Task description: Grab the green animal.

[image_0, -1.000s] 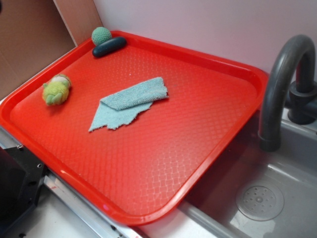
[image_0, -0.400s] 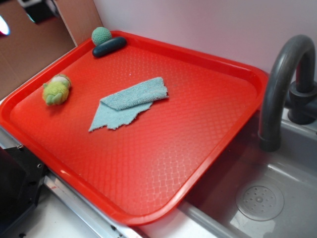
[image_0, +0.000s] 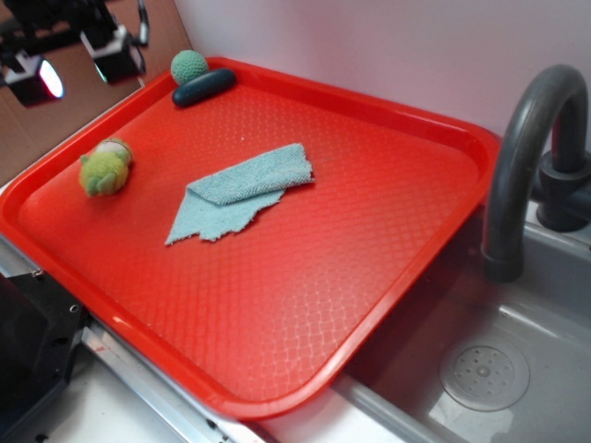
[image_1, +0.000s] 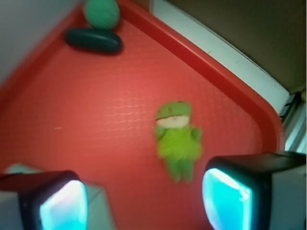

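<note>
Red plastic fills the exterior view: a textured tray [image_0: 305, 268] sits beside a grey sink [image_0: 517, 369] with a dark curved faucet [image_0: 526, 138]. My claw [image_0: 78, 60] hangs in the upper left corner above the tray's far edge, its 2 fingers [image_0: 115, 55] spread apart with nothing between them. The green animal [image_0: 104, 167] lies on the tray near the left rim, well below my claw and apart from it. A light-blue cloth [image_0: 242, 191] lies folded near the tray's middle, well apart from the toy. At the far corner, a teal knitted ball [image_0: 189, 66] touches a dark oblong object [image_0: 203, 87].

From the wrist view, blurred, my 2 fingertips [image_1: 62, 201] frame the bottom of the picture, wide open. The green animal [image_1: 177, 139] lies on the tray [image_1: 96, 120] between and beyond them, head pointing away from me, untouched. The ball [image_1: 101, 13] and the dark object [image_1: 93, 40] sit at the top.
</note>
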Tool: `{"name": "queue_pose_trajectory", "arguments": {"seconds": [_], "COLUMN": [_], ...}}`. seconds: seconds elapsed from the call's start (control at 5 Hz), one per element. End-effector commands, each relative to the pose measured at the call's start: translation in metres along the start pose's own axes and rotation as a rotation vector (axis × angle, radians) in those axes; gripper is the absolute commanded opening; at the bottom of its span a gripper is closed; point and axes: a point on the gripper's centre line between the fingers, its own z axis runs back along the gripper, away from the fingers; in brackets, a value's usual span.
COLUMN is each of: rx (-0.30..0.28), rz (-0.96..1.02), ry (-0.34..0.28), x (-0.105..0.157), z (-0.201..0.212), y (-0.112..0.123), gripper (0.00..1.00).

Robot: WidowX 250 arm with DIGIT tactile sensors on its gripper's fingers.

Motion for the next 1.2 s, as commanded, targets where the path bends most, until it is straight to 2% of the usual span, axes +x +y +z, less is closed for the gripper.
{"name": "queue_pose_trajectory", "arguments": {"seconds": [0.0, 0.4, 0.6, 0.8, 1.0], "rx": [0.062, 0.078, 0.082, 0.084, 0.065], "rz": [-0.093, -0.148, -0.111, -0.073, -0.058], "ry": [-0.019, 0.013, 0.013, 0.012, -0.003], "x": [0.016, -0.005, -0.002, 0.005, 0.005], "z": [-0.031, -0.069, -0.080, -0.094, -0.089], "y": [0.020, 0.006, 0.008, 0.008, 0.010], "gripper": [1.00, 1.00, 1.00, 0.00, 0.00]}}
